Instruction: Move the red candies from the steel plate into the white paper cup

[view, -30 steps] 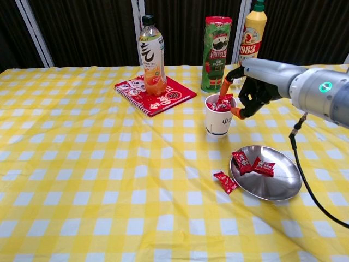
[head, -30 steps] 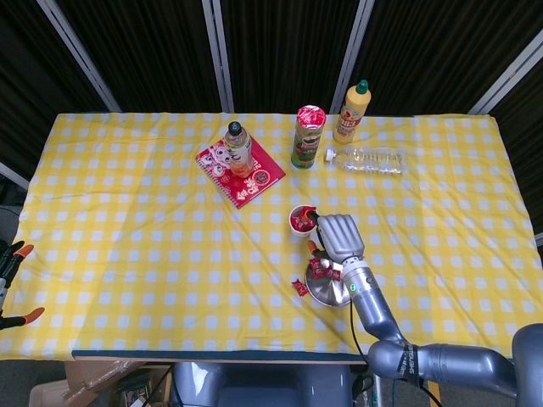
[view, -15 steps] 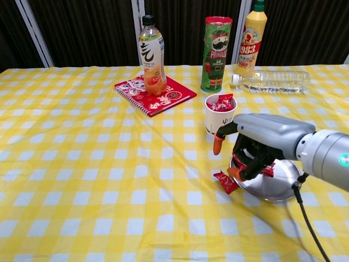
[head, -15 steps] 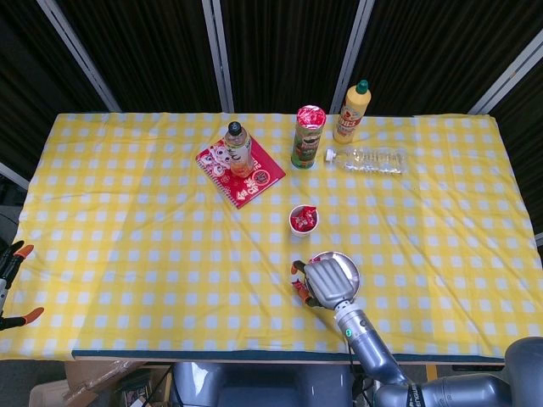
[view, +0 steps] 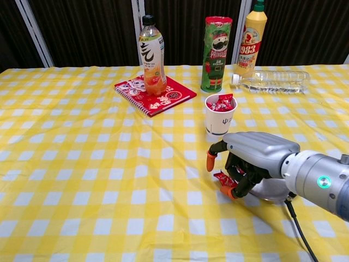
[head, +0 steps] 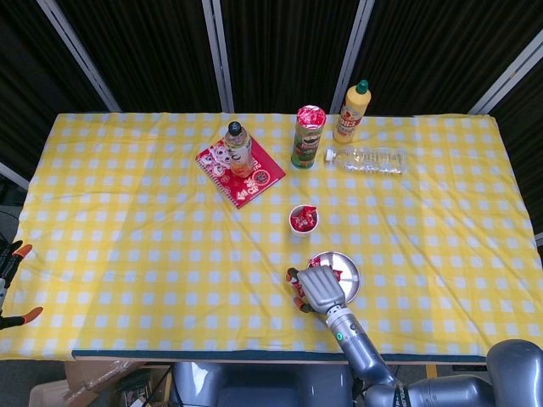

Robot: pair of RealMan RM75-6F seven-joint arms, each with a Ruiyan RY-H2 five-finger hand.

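Right hand hangs low over the stray red candy lying on the bench just beside the steel plate. Fingers curled downward around it, slightly apart; cannot tell whether they have hold of it. More candies show on the plate in the head view. Paper cup, near behind the plate, already holds several.

Judgement: wrapped candy is light, crinkly, slippery; pinch across the wrapper body. Cup is light and could tip.

Nearby: chip can, notebook, three bottles. None obstruct. Left hand visible only at the far left edge of the head view.
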